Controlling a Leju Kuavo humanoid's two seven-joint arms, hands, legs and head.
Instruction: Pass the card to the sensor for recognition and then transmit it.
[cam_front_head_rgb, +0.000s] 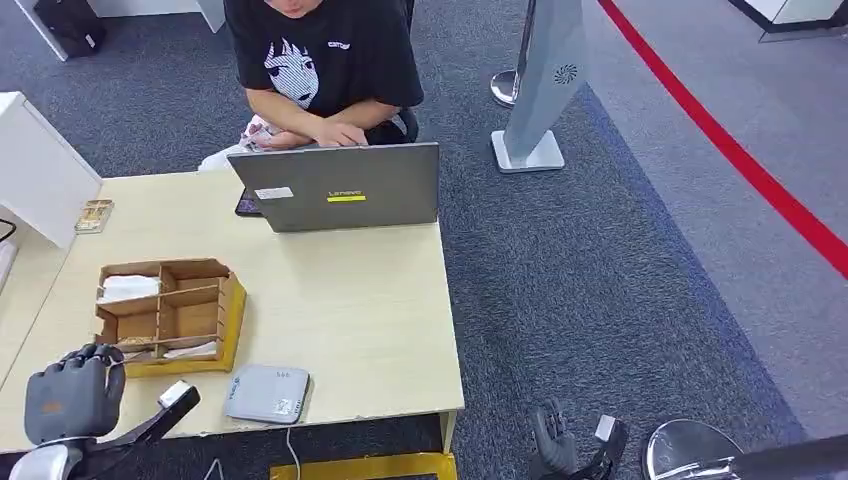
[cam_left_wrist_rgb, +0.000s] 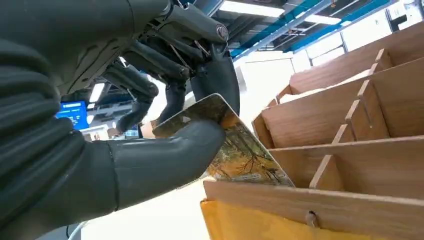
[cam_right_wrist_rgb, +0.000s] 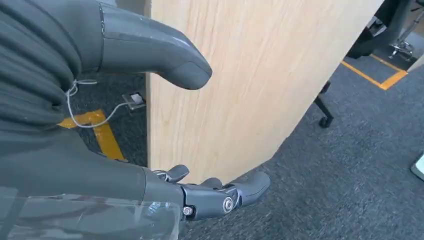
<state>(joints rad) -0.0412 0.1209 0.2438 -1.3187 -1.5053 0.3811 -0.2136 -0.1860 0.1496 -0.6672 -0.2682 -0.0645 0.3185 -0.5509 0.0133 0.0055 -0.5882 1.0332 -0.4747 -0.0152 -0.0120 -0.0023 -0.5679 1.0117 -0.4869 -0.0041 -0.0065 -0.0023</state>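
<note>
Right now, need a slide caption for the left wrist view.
Left hand pinches a picture-printed card beside the divided wooden organiser box.

- The card (cam_left_wrist_rgb: 235, 145) is partly covered by the left hand (cam_left_wrist_rgb: 125, 125)'s thumb, and its lower edge sits behind the wooden box (cam_left_wrist_rgb: 320, 200)'s front wall.
- The person (cam_front_head_rgb: 320, 60)'s head is cut off by the head view's top edge.
- Print on the grey sensor (cam_front_head_rgb: 267, 394) is too small to read.
</note>
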